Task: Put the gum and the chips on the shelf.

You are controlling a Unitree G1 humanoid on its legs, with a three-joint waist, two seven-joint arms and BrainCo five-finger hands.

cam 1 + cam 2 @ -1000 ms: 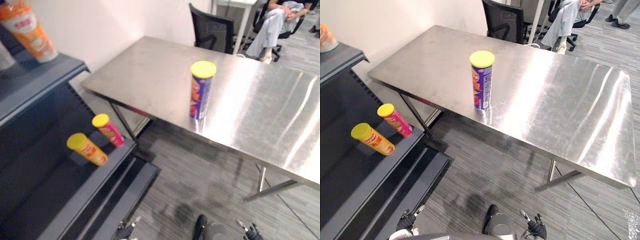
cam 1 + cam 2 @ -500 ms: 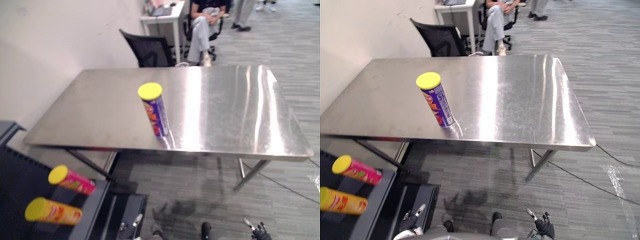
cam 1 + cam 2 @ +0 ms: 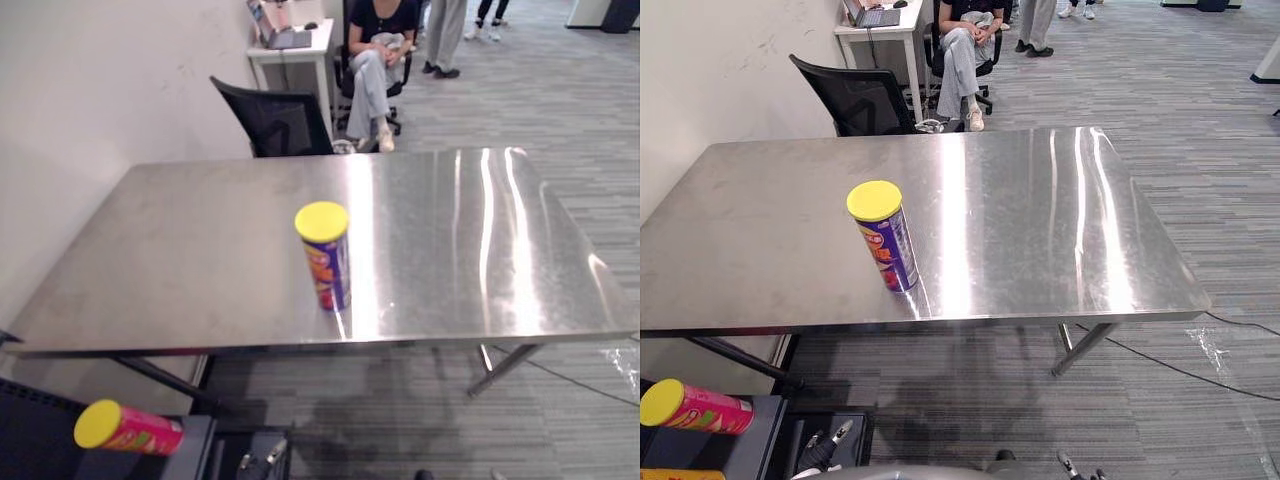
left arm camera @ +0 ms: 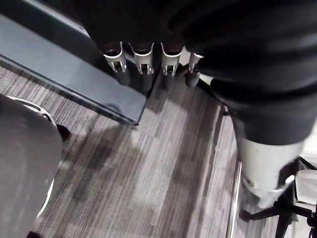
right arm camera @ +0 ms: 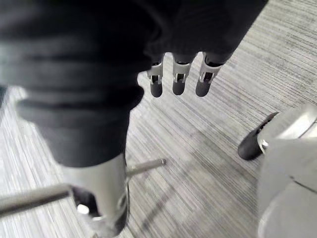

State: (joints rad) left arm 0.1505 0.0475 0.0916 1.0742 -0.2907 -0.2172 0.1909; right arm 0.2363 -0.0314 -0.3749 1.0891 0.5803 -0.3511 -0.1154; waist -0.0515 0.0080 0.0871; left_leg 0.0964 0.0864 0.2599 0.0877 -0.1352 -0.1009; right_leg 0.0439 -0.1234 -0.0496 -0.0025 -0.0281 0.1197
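Observation:
A purple chips can (image 3: 326, 262) with a yellow lid stands upright near the front edge of the steel table (image 3: 190, 260). On the dark shelf (image 3: 195, 440) at the lower left stands a pink tube (image 3: 130, 430) with a yellow lid. My left hand (image 4: 143, 64) hangs low beside the shelf's base, its fingers straight and empty. My right hand (image 5: 178, 79) hangs over the grey floor, fingers straight, holding nothing. Both hands are well below the table and far from the can.
A black office chair (image 3: 275, 120) stands behind the table. Beyond it a person (image 3: 378, 50) sits by a small white desk (image 3: 290, 45) with a laptop. Grey carpet floor (image 3: 1200, 120) stretches to the right of the table.
The camera has swung from the shelf toward the table, so the table now sits square in view and the shelf has slid to the lower left corner. The can and the right hand stay put; the left hand has moved.

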